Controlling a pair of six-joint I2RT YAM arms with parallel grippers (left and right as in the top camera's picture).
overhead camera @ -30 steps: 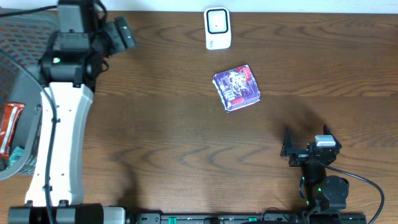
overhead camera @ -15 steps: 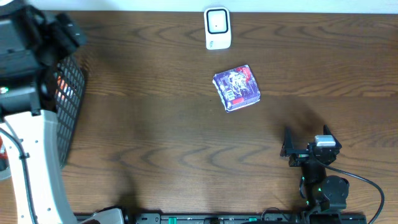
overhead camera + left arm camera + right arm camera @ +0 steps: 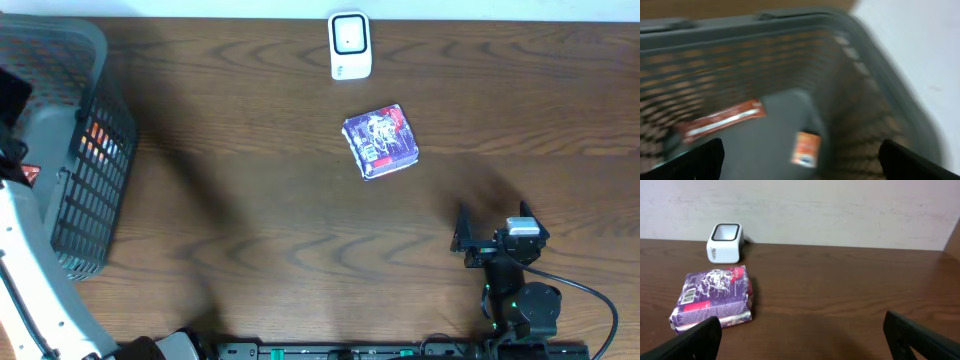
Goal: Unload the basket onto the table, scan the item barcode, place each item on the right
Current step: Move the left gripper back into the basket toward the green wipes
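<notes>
Your left gripper (image 3: 802,160) hangs wide open and empty over the grey basket (image 3: 95,180) at the left edge of the worktop (image 3: 250,210). Your right gripper (image 3: 802,335) gapes empty near the front edge. The purple packet (image 3: 380,142) lies mid-worktop, near the white scanner (image 3: 350,45) at the rear edge.

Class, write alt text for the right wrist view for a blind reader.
A purple packet lies on a wooden table, a small white scanner behind it near a pale wall. The open right gripper frames the bottom corners.
</notes>
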